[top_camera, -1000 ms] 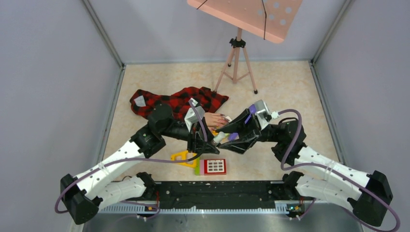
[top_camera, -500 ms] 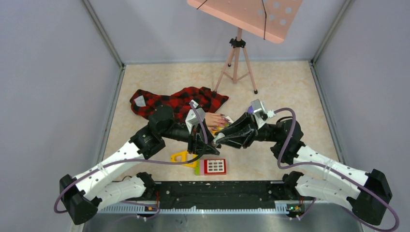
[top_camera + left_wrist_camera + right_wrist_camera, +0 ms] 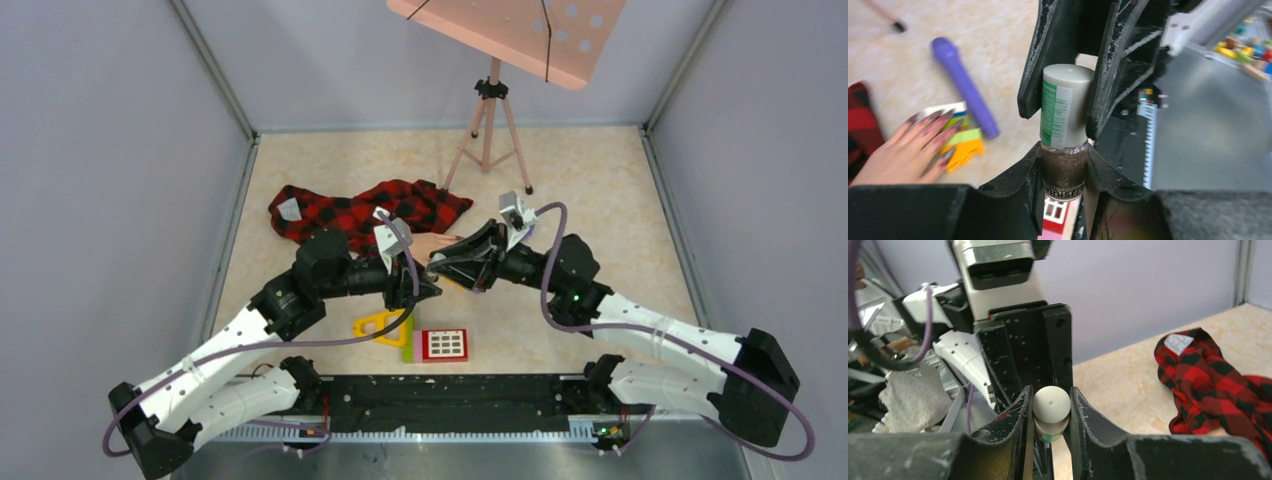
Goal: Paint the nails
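Observation:
My left gripper (image 3: 1064,159) is shut on the dark glittery glass body of a small nail polish bottle (image 3: 1064,175), held upright. Its grey cap (image 3: 1066,107) with a green label stands between the fingers of my right gripper (image 3: 1051,407), which is shut on the cap (image 3: 1051,402) from the side. In the top view both grippers meet above the table, left gripper (image 3: 424,284) and right gripper (image 3: 441,263). The flesh-coloured mannequin hand (image 3: 903,155) lies to the left, its dark purplish nails (image 3: 930,118) resting over coloured blocks. Its plaid sleeve (image 3: 360,210) trails to the back left.
A purple pen-like stick (image 3: 965,87) and yellow and green blocks (image 3: 965,146) lie by the hand. A yellow piece (image 3: 378,325) and a red keypad toy (image 3: 443,344) sit near the front edge. A pink tripod (image 3: 490,110) with a board stands at the back.
My right gripper has moved left to the bottle and shut on its cap. The left arm has shifted slightly left, still holding the bottle.

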Available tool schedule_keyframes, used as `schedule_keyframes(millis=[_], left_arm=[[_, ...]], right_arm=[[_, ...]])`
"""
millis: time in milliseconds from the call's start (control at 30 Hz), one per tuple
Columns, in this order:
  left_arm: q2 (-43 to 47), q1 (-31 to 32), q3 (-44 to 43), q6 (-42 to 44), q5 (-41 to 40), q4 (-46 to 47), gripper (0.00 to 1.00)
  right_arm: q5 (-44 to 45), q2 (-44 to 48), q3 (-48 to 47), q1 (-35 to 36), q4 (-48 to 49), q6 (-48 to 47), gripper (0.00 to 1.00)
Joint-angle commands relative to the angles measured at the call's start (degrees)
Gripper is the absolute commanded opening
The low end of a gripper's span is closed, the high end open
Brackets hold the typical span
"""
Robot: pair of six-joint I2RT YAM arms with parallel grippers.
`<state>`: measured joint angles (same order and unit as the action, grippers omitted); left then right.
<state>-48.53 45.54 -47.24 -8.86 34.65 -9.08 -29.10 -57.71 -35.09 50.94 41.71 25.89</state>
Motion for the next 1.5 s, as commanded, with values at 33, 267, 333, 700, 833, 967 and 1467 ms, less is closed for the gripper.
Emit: schedule_keyframes(millis=[33,267,333,700,833,967,1467], left_arm=[[2.3,-0.2,-0.8,2.5,-20.2,6.1,0.0],[3.3,-0.3,-0.5,3.0,-35.7,4.1,0.0],[3.4,-0.3,-0.4,3.0,-38.7,3.7,0.0],[3.4,-0.2,-0.5,3.5,-38.3,3.6,0.0],[4.4,-0.2,-0.1,3.8,-37.5,4.2,0.0],[4.8,-0.2,0.0,3.8,-35.9,4.6,0.0],[3.5,-0.1,-1.6,3.5,-10.1,6.7,0.0]], right_arm=[[4.7,-8.3,-2.4,4.3,-10.5,4.8,0.0],[13.7,-17.6,-8.8,7.0,-18.1,10.1,0.0],[15.8,-19.7,-10.2,7.7,-18.8,12.6,0.0],[20.7,-21.3,-14.2,9.4,-18.8,12.0,0.08],[20.7,-16.1,-12.9,9.4,-17.6,6.6,0.43],[22.7,-9.7,-11.7,9.4,-18.5,0.7,0.75],[-0.3,7.7,0.2,0.1,-10.1,-6.7,0.97]])
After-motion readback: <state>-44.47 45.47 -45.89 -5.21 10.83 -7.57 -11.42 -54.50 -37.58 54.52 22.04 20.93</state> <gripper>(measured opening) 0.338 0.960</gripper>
